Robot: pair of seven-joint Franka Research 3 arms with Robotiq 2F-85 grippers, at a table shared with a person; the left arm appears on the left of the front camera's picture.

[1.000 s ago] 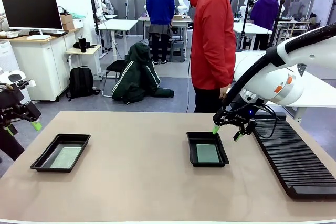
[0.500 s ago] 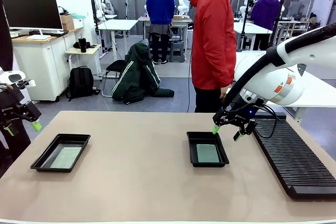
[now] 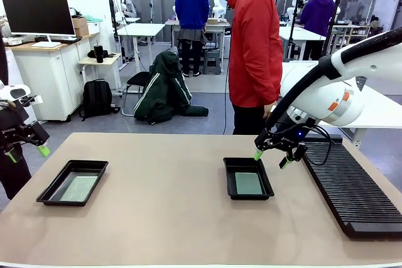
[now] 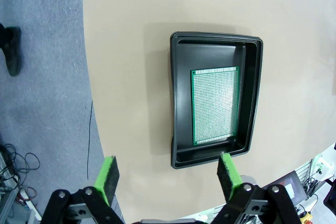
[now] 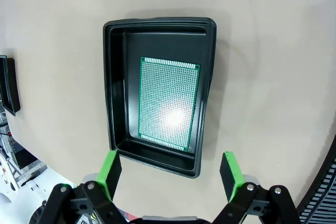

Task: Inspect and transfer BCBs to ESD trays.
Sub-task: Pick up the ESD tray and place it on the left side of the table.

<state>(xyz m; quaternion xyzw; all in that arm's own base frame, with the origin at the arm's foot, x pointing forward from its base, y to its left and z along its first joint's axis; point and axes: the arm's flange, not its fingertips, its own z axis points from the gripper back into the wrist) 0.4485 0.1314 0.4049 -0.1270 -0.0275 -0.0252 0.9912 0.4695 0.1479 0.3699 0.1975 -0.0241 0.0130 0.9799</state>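
Meanwhile nothing on the table has shifted over the last second: both arms hang in the same poses, which suggests the transfer is done or paused for inspection. The left gripper (image 3: 25, 152) hovers off the table's left edge with jaws apart and empty; the right gripper (image 3: 271, 157) hovers just beyond the middle tray, jaws likewise apart. One BCB (image 3: 79, 188) lies flat in the left ESD tray (image 3: 44, 194), another BCB (image 3: 249, 183) in the middle ESD tray (image 3: 228, 180). Each board's long axis runs along its tray's length, roughly away from the robot toward the person (image 3: 254, 48).
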